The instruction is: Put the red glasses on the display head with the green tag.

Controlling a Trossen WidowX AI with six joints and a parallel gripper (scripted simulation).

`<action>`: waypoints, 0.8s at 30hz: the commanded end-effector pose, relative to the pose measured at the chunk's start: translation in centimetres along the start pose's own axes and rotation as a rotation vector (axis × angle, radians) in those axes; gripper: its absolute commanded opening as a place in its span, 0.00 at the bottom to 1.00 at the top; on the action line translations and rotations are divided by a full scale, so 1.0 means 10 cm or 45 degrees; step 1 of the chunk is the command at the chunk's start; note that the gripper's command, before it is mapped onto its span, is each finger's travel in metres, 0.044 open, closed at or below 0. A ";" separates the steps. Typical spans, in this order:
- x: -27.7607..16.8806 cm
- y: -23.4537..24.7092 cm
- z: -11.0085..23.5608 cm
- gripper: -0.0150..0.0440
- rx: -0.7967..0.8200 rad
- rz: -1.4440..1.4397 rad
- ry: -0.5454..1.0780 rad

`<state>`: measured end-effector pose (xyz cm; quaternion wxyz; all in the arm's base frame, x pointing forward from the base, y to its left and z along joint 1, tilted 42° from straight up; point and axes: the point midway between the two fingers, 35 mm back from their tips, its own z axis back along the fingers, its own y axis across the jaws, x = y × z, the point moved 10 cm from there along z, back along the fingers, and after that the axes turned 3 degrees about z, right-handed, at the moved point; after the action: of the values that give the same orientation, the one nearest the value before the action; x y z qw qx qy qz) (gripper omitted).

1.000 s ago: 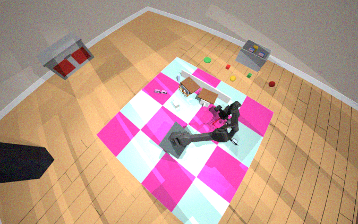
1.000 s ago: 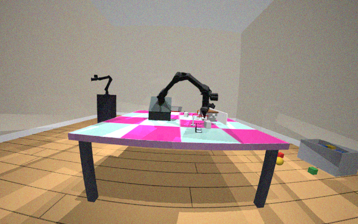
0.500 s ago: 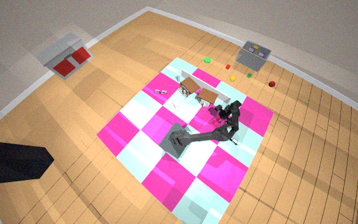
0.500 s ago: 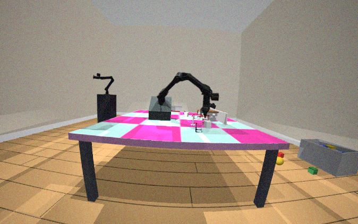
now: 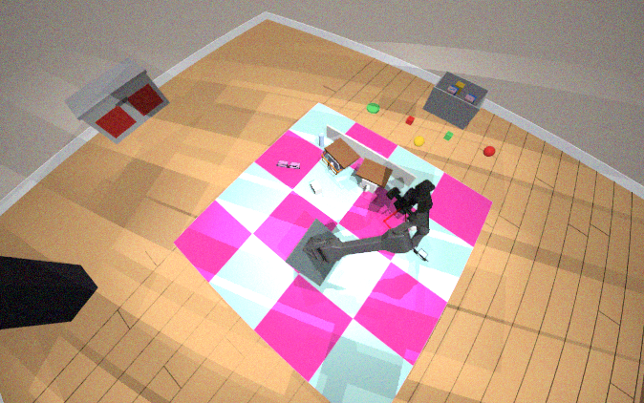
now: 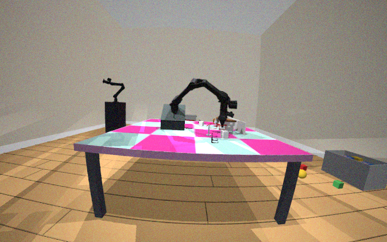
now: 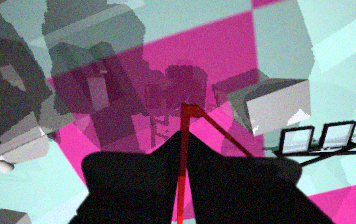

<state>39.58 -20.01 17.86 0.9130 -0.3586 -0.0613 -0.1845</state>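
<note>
My gripper (image 5: 400, 206) (image 6: 221, 124) (image 7: 183, 135) is shut on the thin red glasses (image 5: 388, 221) (image 6: 213, 125) (image 7: 183, 122) and holds them a little above the checked table (image 5: 306, 334) (image 6: 178, 156). One red bar runs up between the fingers, and another slants off to the right. Two display heads with brown tops (image 5: 341, 152) (image 5: 375, 172) stand just behind the gripper, in front of a white back panel (image 5: 368, 149). The nearer head is still a short way from the glasses. The tags are too small to tell apart.
Black glasses (image 5: 421, 254) (image 6: 214, 139) (image 7: 310, 140) stand near the arm's elbow. Pink glasses (image 5: 289, 165) lie at the far left. A white block (image 7: 277, 105) (image 6: 224, 134) lies near the gripper. The arm's grey base (image 5: 311, 250) (image 6: 172, 117) is mid-table. Toys and a grey bin (image 5: 454, 100) lie on the floor.
</note>
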 end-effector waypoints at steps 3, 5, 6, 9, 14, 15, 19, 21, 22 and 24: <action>0.01 0.01 -0.01 0.25 -0.003 0.000 0.005; 0.01 0.01 -0.01 0.25 -0.003 0.000 0.005; 0.01 0.01 -0.01 0.25 -0.003 0.000 0.005; 0.01 0.01 -0.01 0.25 -0.003 0.000 0.005; 0.01 0.01 -0.01 0.25 -0.003 0.000 0.005; 0.00 0.02 -0.01 0.25 -0.003 0.000 0.005; -0.01 0.02 -0.01 0.25 -0.003 0.000 0.005; -0.02 0.02 -0.01 0.25 -0.003 0.000 0.006; -0.02 0.02 -0.01 0.25 -0.003 0.000 0.006; -0.03 0.02 -0.01 0.25 -0.003 0.000 0.006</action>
<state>39.54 -19.96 17.55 0.9134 -0.3585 -0.0582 -0.1839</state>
